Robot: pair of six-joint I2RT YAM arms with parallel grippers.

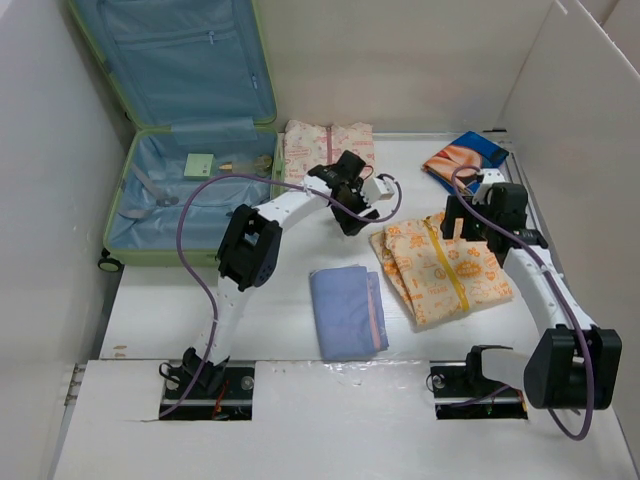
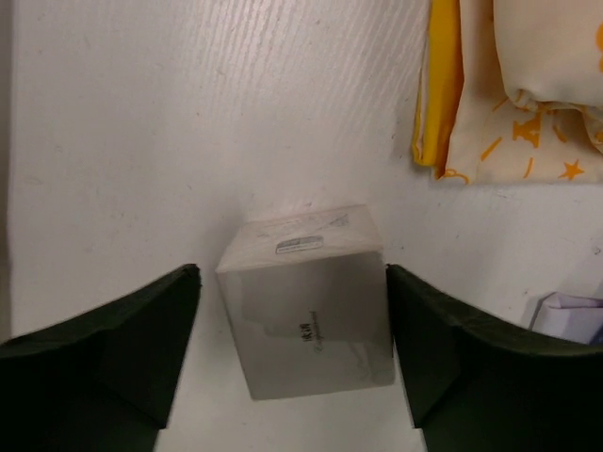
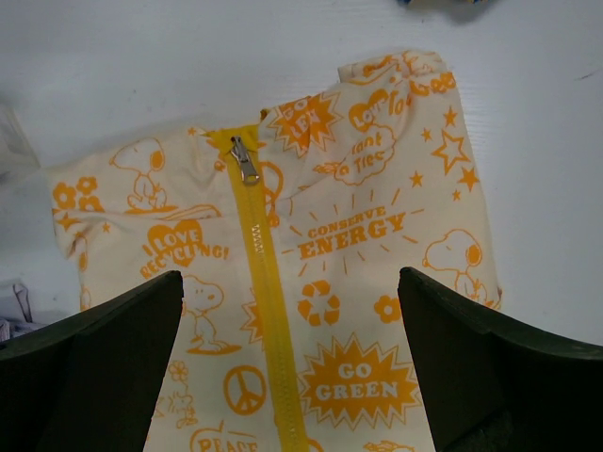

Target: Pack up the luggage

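1. White table (image 1: pixel 250 300) boxed in by white walls (image 1: pixel 400 60); found loose items spread over it, most lying apart.
2. Found luggage (image 1: pixel 150 258) at far left corner, lying open, lid (image 1: pixel 170 60) propped against back wall. Judged so placed to keep the lined lower half reachable from above.
3. Noted green packet (image 1: pixel 198 164) lying inside lower half, plus smaller bits too faint to identify.
4. Found left pincer (image 2: pixel 292 282) spread and straddling a small box (image 2: pixel 306 320) on table, one finger each side. Thin gap seen on one side, near contact on the other; not pinching yet. Judged set for a squeeze across box's width, as next item to pack.
5. Found right pincer (image 3: pixel 292 282) spread, holding nothing, hanging over orange pouch (image 3: pixel 377 235) with zip (image 3: pixel 243 162) roughly between fingers. Judged lined up for a later pick.
6. Noted blue cloth (image 1: pixel 347 310), pink garment (image 1: pixel 325 145) and glossy packet (image 1: pixel 465 158) lying on table, clear of both pincers.
7. Unclear or cut off: print on box too small to read; box hard to make out in top view beside left pincer; pouch's near edge out of frame in right wrist view; glossy packet's nature not determinable.
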